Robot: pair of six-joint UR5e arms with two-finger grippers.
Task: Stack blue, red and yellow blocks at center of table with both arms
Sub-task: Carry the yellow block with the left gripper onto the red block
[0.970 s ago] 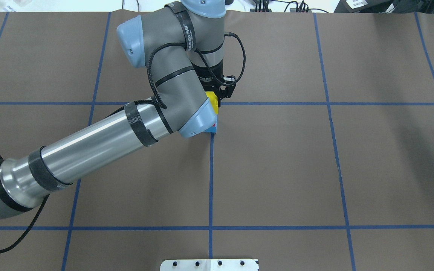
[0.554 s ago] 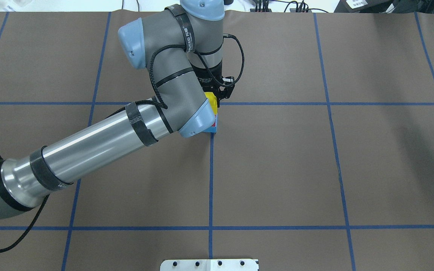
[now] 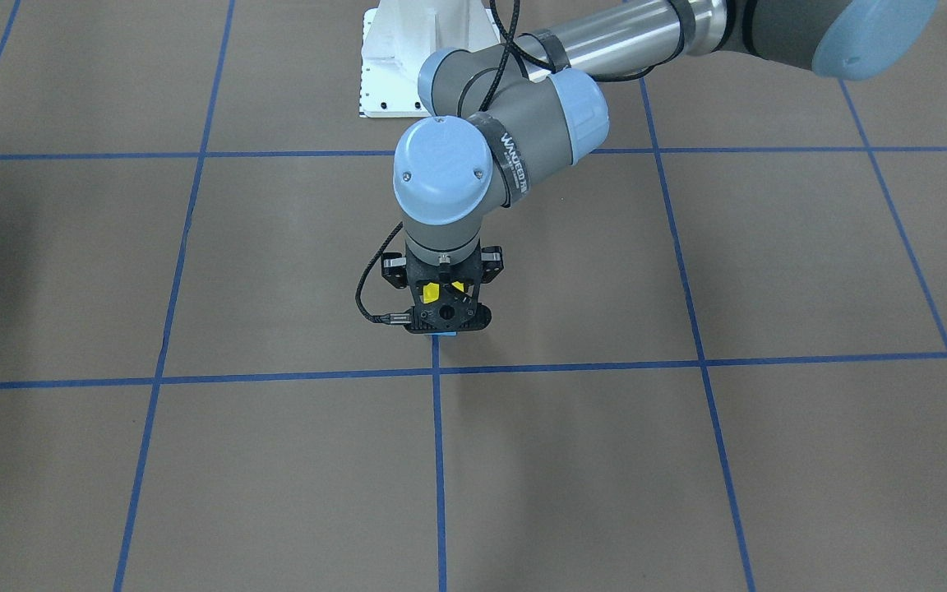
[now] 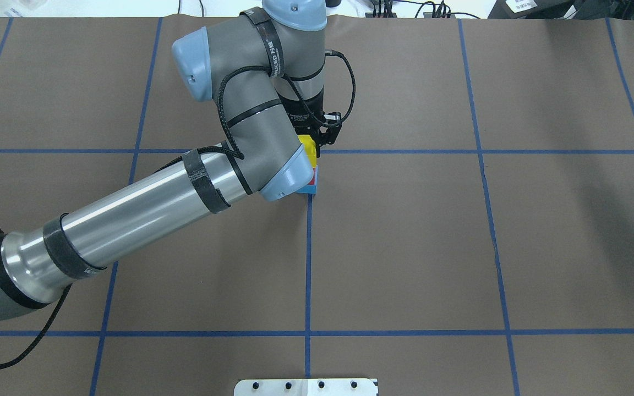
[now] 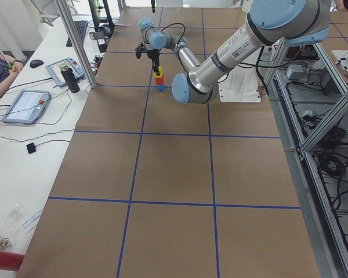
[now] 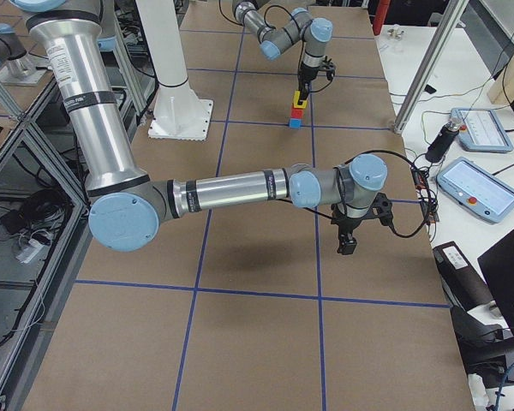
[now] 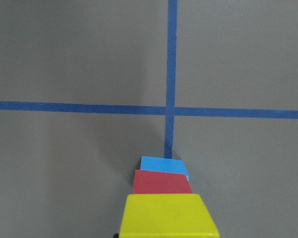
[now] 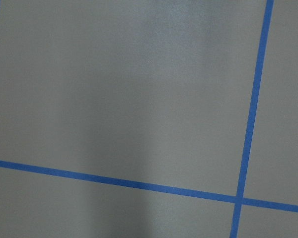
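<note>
The stack stands at the table's centre cross of tape lines: yellow block (image 7: 171, 215) on red block (image 7: 161, 182) on blue block (image 7: 161, 163). In the overhead view my left arm hides most of it; yellow (image 4: 310, 148) and blue (image 4: 310, 188) show. My left gripper (image 3: 442, 319) points straight down over the stack, jaws on either side of the yellow block (image 3: 432, 290), which rests on the red one. My right gripper (image 6: 349, 240) hangs low over bare table far to my right; I cannot tell its state.
The table is brown paper with a blue tape grid (image 4: 308, 264). The white robot base plate (image 4: 306, 386) sits at the near edge. An operators' desk with tablets (image 6: 475, 184) and a metal post (image 6: 420, 77) lies beyond the far edge.
My left arm's elbow and wrist have shifted very slightly. The stack and the yellow block stay in place. The right arm has not moved.
</note>
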